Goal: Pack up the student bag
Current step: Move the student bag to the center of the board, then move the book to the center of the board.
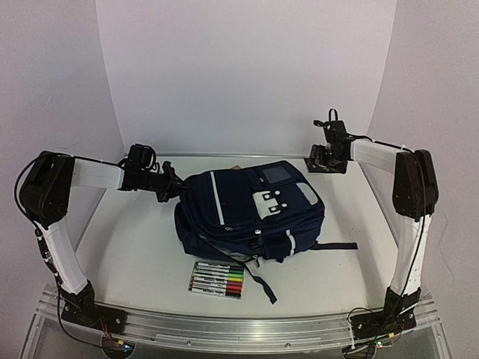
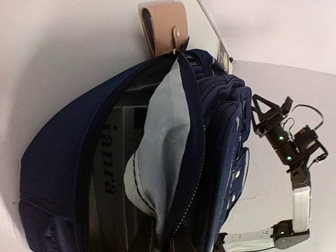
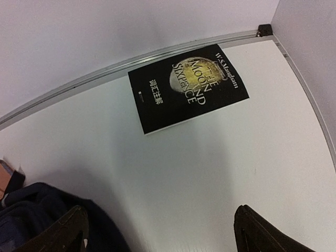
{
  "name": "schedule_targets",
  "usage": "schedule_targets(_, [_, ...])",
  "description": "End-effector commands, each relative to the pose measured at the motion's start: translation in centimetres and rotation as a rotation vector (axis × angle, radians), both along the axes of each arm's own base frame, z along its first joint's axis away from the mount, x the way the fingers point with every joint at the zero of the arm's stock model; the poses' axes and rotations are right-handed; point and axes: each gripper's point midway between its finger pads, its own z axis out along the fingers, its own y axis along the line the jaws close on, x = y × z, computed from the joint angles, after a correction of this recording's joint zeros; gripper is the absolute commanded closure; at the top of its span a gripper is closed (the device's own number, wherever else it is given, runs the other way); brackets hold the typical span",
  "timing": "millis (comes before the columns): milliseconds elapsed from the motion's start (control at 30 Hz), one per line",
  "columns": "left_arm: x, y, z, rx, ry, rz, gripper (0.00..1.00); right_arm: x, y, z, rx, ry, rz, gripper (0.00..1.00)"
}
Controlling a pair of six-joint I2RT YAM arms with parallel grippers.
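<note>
Danger spot: the flat black paperback book [image 3: 189,92], top of the right wrist view, lies flush on the white tabletop [image 3: 220,157] and could skid out of a pinch. The large navy blue fabric student bag [image 1: 251,209], mid-frame overhead, could also sag shut. The right tool [image 3: 160,210] hovers near the book, fingers wide apart, arm stretched upper right; the left tool [image 1: 168,188] reaches level to the bag's left edge, grip I cannot tell.
</note>
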Motion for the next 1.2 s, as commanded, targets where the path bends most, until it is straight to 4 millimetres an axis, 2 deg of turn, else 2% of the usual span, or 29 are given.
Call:
schedule_targets(0, [2.8,7.7,6.6,0.01,-0.153,0.175,1.0,3.7,-0.7,-0.2,-0.046,-0.043,-0.01,0.1])
schedule_targets(200, [3.0,14.5,8.0,0.101,-0.165,0.308,1.0,7.6,-1.8,-3.2,-0.079,-0.043,-0.01,0.12])
schedule_targets(333, [2.7,17.7,8.3,0.142,-0.166,0.386,1.0,9.9,-2.2,-4.9,-0.088,-0.054,0.004,0.13])
schedule_targets(367, [2.5,18.3,8.6,0.146,-0.171,0.4,1.0,10.3,-2.2,-5.8,-0.093,-0.047,0.011,0.13])
schedule_targets(467, [1.9,18.8,9.2,0.169,-0.179,0.408,1.0,11.4,-2.6,-7.3,-0.098,-0.04,0.021,0.13])
schedule_targets(600, [0.9,18.8,9.4,0.198,-0.185,0.381,1.0,12.1,-2.5,-7.8,-0.057,-0.028,0.042,0.14])
schedule_targets(733, [-0.5,18.1,9.1,0.196,-0.181,0.325,1.0,11.1,-1.9,-9.2,0.004,0.028,0.06,0.13])
schedule_targets(900, [-2.1,17.8,8.3,0.198,-0.166,0.301,1.0,9.8,-1.0,-12.3,0.05,0.139,0.089,0.12])
schedule_targets(1000, [-2.8,17.6,8.5,0.194,-0.175,0.29,1.0,8.9,-1.3,-14.2,0.032,0.199,0.086,0.12])
schedule_targets(1167, [-3.6,17.6,8.9,0.205,-0.187,0.287,1.0,7.8,-1.6,-15.4,0.009,0.253,0.09,0.13])
